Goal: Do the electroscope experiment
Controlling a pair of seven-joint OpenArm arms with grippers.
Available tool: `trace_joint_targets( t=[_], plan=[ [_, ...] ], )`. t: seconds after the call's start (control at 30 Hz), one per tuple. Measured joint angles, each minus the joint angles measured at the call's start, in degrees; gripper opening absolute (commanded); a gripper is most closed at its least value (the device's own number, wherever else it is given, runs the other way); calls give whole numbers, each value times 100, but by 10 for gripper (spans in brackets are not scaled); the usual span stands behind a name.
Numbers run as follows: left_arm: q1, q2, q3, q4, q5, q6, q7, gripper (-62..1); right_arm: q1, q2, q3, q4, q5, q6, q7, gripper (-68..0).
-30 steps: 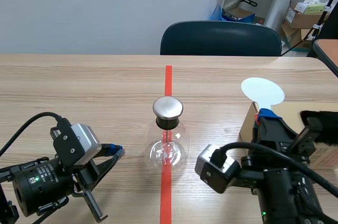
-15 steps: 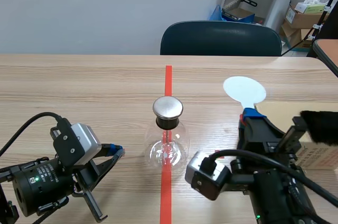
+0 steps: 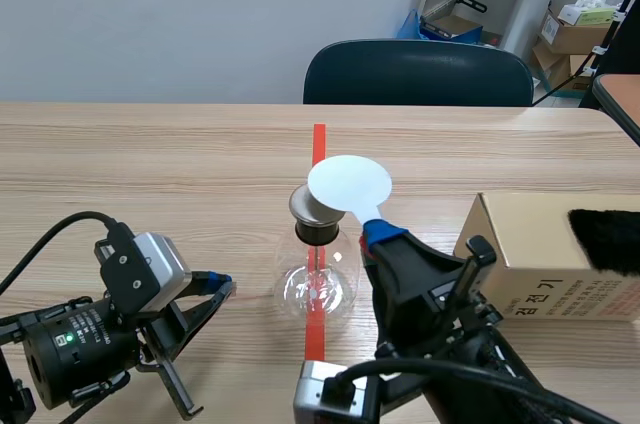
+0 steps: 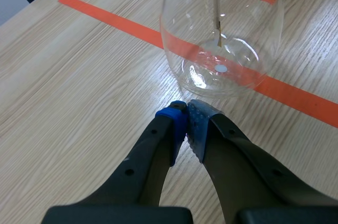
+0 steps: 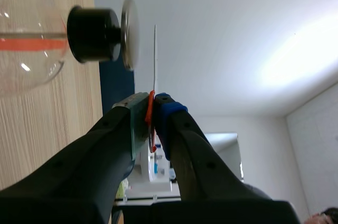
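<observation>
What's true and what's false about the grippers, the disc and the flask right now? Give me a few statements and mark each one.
1. The right gripper is shut on the handle of the white disc. True.
2. The white disc touches the metal cap. False: the right wrist view shows a gap between them.
3. The left gripper grips the glass flask. False: its fingers meet on nothing, just short of the flask's base.
4. A black furry thing lies on the cardboard box. True.
</observation>
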Motion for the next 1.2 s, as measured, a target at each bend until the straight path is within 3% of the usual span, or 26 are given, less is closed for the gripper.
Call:
trace_joint_targets(
  t=[0.23, 0.8, 0.93, 1.2],
  plan=[
    [-2, 0, -219, 0, 2, 2, 0, -597, 0, 0, 0, 0, 0, 0, 566, -658],
    [-2, 0, -219, 0, 50, -20, 0, -597, 0, 0, 0, 0, 0, 0, 551, -658],
    [-2, 0, -219, 0, 50, -20, 0, -597, 0, 0, 0, 0, 0, 0, 164, -658],
    [-2, 0, -219, 0, 50, -20, 0, -597, 0, 0, 0, 0, 0, 0, -1329, -658]
  ],
)
